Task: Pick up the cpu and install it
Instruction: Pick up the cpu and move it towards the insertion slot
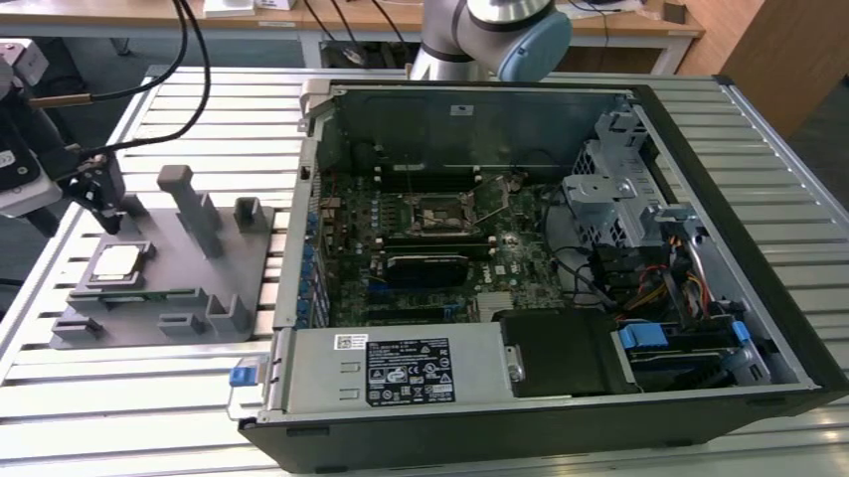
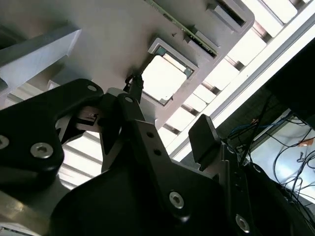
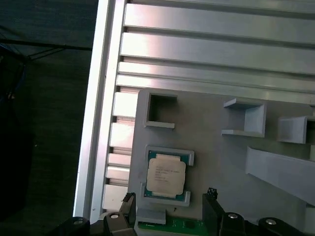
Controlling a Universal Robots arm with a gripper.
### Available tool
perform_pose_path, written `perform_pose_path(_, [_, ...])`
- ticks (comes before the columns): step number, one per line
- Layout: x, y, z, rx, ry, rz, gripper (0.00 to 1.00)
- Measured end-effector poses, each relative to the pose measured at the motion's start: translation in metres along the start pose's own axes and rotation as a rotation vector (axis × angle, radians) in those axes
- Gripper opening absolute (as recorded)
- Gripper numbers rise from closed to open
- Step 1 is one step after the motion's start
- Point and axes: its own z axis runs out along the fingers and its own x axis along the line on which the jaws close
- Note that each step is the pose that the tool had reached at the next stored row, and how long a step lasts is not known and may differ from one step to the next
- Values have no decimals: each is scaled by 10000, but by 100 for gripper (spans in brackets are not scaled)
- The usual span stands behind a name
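Over the grey holder, my claw hangs partly open and empty; the cpu lies flat beneath, between its fingers.

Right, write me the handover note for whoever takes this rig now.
The gripper: fingers open, holding nothing, close to the cpu but not gripping it.
The cpu: flat in its recess on the grey holder, which sits beside the open computer case, on the exterior view's left.
Done: nothing yet; the cpu is not lifted.
Left: the pickup and the install in the case.
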Motion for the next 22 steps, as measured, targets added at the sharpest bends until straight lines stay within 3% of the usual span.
perform_pose_path(11, [0,-7,181,-3,-5,134,64])
perform_pose_path(14, [0,-9,236,-4,-5,141,65])
perform_pose_path(15, [0,-9,254,-4,-6,142,72])
perform_pose_path(22, [-2,-12,337,-3,-5,145,72])
